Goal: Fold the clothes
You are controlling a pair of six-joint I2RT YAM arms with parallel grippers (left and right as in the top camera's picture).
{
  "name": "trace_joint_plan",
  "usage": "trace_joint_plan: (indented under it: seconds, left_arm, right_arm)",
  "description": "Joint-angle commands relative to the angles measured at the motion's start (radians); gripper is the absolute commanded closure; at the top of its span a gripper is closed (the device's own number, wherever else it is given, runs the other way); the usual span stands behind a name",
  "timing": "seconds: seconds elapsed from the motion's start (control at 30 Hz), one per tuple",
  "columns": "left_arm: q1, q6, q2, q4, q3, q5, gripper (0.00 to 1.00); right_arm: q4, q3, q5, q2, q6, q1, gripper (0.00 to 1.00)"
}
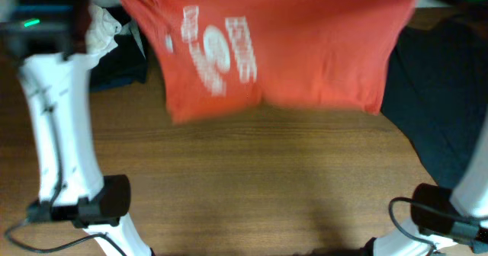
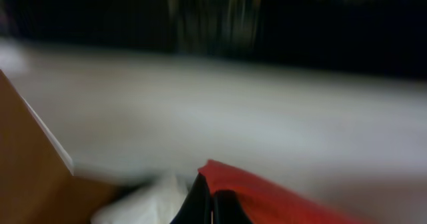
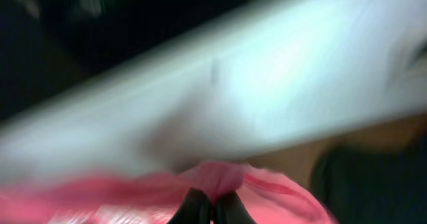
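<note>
A brown wood-grain tabletop (image 1: 252, 180) spans the lower half of the overhead view. Beyond its far edge the background is pale, with a small green light (image 1: 30, 24) glowing at the upper left. Both wrist views show a blurred pale band (image 2: 233, 117) under blackness.

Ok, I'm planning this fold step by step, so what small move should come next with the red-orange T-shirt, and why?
Probably lower the left gripper and right gripper together, laying the red-orange short-sleeved T-shirt flat on the wooden table. Each gripper pinches its fabric, and it hangs spread above the wood with its white lettering showing.
</note>
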Motion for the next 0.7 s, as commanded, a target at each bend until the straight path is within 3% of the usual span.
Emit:
trace_joint_plan:
  seconds: [0.0, 0.03, 0.23, 0.3, 0.4, 0.5, 0.67]
  left_arm:
    - [0.105, 0.036, -0.065, 0.009, 0.236, 0.233, 1.0]
    - [0.116, 0.032, -0.064, -0.003, 0.233, 0.294, 0.99]
    - [0.114, 0.032, 0.098, -0.151, -0.019, 0.31, 1.0]
    - [0.115, 0.033, 0.205, -0.266, -0.122, 0.317, 1.0]
    - [0.117, 0.033, 0.243, -0.403, -0.145, 0.317, 1.0]
    - [0.112, 0.033, 0.184, -0.529, -0.131, 0.317, 1.0]
    - [0.087, 0.033, -0.025, -0.682, -0.131, 0.317, 1.0]
  right_arm:
    - [-0.004, 0.187, -0.087, -0.045, 0.028, -0.131, 0.96]
    - [-0.022, 0.177, -0.105, -0.042, 0.002, -0.13, 0.96]
    - [-0.171, -0.087, -0.067, 0.091, -0.182, 0.071, 0.96]
    - [-0.21, -0.283, 0.071, 0.125, -0.19, 0.15, 0.96]
    - [-0.254, -0.399, 0.093, 0.122, -0.19, 0.167, 0.96]
    - [-0.376, -0.398, 0.099, 0.079, -0.195, 0.145, 0.96]
    - [-0.52, -0.397, 0.19, -0.135, -0.209, 0.087, 0.96]
